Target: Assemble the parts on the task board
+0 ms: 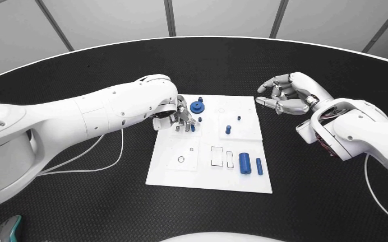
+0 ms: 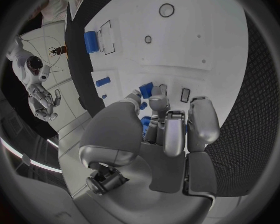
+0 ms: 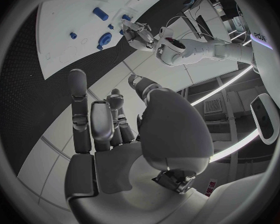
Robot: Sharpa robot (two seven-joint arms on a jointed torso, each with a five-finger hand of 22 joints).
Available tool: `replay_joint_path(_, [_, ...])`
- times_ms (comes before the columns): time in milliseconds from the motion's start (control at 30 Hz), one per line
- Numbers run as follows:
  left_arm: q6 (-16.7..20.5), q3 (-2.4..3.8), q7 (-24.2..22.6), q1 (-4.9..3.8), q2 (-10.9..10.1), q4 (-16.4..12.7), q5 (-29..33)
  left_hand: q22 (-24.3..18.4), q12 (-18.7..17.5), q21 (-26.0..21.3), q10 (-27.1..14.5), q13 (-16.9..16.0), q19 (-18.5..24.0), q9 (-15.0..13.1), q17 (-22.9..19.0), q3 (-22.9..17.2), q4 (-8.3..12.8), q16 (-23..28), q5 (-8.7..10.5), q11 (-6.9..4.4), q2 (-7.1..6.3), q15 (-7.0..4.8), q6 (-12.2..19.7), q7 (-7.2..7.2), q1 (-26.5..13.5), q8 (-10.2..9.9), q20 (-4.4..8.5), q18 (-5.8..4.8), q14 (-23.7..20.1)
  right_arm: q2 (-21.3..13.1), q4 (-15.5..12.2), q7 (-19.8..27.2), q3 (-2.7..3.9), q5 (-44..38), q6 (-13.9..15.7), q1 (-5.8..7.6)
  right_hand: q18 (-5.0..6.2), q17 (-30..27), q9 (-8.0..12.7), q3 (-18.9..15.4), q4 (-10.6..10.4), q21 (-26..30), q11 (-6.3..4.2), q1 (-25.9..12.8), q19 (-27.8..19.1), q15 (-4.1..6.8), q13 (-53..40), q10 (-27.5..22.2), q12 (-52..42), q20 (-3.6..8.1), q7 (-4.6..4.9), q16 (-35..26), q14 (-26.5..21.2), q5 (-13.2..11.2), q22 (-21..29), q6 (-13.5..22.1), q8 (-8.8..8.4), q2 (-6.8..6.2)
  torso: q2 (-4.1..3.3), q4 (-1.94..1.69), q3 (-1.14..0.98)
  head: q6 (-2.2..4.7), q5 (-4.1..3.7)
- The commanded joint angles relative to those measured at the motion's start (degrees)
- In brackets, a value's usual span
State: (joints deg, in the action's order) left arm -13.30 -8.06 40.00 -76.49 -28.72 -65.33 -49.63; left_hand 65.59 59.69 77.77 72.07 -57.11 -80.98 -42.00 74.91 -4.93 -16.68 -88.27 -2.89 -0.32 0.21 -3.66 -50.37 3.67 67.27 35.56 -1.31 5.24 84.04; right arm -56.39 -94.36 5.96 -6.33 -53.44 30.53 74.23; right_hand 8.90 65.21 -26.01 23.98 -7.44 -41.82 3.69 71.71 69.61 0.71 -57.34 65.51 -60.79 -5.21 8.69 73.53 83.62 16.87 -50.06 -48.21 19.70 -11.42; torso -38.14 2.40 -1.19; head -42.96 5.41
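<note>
Your left hand point(image 1: 171, 114) is above the upper-left part of the task board point(image 1: 208, 172), fingers curled around small blue parts point(image 1: 192, 127), but you can't really tell whether it's actually gripping one. The blue gear-like part point(image 1: 197, 106) sits just beside it. Your right hand point(image 1: 289, 96) hangs over the black table point(image 1: 97, 197) off the board's right edge, fingers loosely curled, holding nothing. Two blue cylinders point(image 1: 245, 161) lie near the board's lower right.

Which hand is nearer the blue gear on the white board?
Left. The left hand is right beside the gear, over the board; the right hand hovers off its far-right edge.
</note>
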Motion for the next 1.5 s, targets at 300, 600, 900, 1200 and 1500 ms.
replay_joint_path(300, [-0.1,0.0,2.04,0.01,-0.13,-0.1,0.3,0.25,0.33,0.41,-0.48,0.02,-0.41,-0.21,12.59,-1.86,-0.04,-0.15,-0.02,-0.14,0.3,-0.36,0.48,0.02,2.4,-0.14,-0.02,-0.7,5.19,0.22,0.31,-0.03,0.0,0.0,-0.07,0.0,0.52,-0.04,-0.07,-0.06,-0.38,0.31,-0.03,0.27,0.35,0.06,0.08,-0.31,0.2,0.02,-0.06,-0.41,0.08,0.32,0.03,0.44,0.36,-0.04,-0.01,-0.03,-0.04,-0.26,0.01])
replay_joint_path(600, [0.16,0.0,1.58,0.01,-0.39,-0.2,1.53,0.53,0.38,0.54,-0.69,0.11,-0.38,-0.57,12.56,-8.39,0.06,-0.12,-0.03,-0.39,0.33,-0.6,0.53,-0.27,7.5,-0.74,0.15,-0.71,5.17,0.27,0.46,-0.09,0.0,0.0,-0.16,0.0,0.52,-0.04,-0.07,-0.06,-0.38,0.31,-0.03,0.27,0.35,0.06,0.08,-0.31,0.2,0.02,-0.06,-0.41,0.08,0.32,0.03,0.44,0.36,-0.04,0.03,-0.01,0.0,-0.36,0.01])
replay_joint_path(900, [0.06,0.0,1.07,0.01,-1.21,-0.71,5.16,1.41,0.4,0.92,-0.41,0.33,-0.48,-3.27,12.68,-32.12,2.5,-0.17,-0.03,-0.32,-6.62,-0.34,1.61,0.19,10.86,0.25,-0.01,-0.81,5.2,0.34,0.62,-0.12,0.0,0.0,-0.26,0.0,0.52,-0.04,-0.07,-0.06,-0.38,0.31,-0.03,0.27,0.35,0.06,0.08,-0.31,0.2,0.02,-0.06,-0.41,0.08,0.32,0.03,0.44,0.36,-0.04,0.01,-0.04,-0.01,-0.38,0.04])
replay_joint_path(1200, [2.88,0.01,0.41,-0.02,-3.64,-2.89,5.83,1.51,0.72,0.92,0.01,0.25,-0.45,-4.76,12.54,-37.64,4.7,-0.07,0.03,-0.24,-8.31,-0.44,1.81,0.04,8.05,1.26,-0.15,-0.84,5.16,0.33,0.88,-0.12,-0.01,0.0,-0.3,0.0,0.53,-0.06,-0.1,-0.05,-0.45,0.45,-0.03,0.29,0.39,0.07,0.0,-0.2,0.11,0.02,-0.06,-0.48,0.08,0.37,0.11,0.47,0.48,-0.02,0.06,-0.18,-0.05,-0.46,0.05])
replay_joint_path(1500, [5.75,0.0,-0.36,-0.03,-5.26,-4.83,4.17,1.52,1.68,0.91,0.72,-0.67,-0.43,-5.14,12.51,-38.52,5.27,-0.05,0.03,-0.33,-8.66,-0.5,1.68,-0.07,7.25,1.59,-0.13,-0.83,5.16,0.34,0.99,-0.09,-0.01,0.0,-0.3,-0.01,0.54,-0.09,-0.11,-0.07,-0.53,0.55,-0.02,0.23,0.39,0.06,0.06,-0.23,0.15,0.02,-0.05,-0.52,0.08,0.38,0.19,0.48,0.54,-0.01,0.0,-0.05,-0.08,-0.49,0.25])
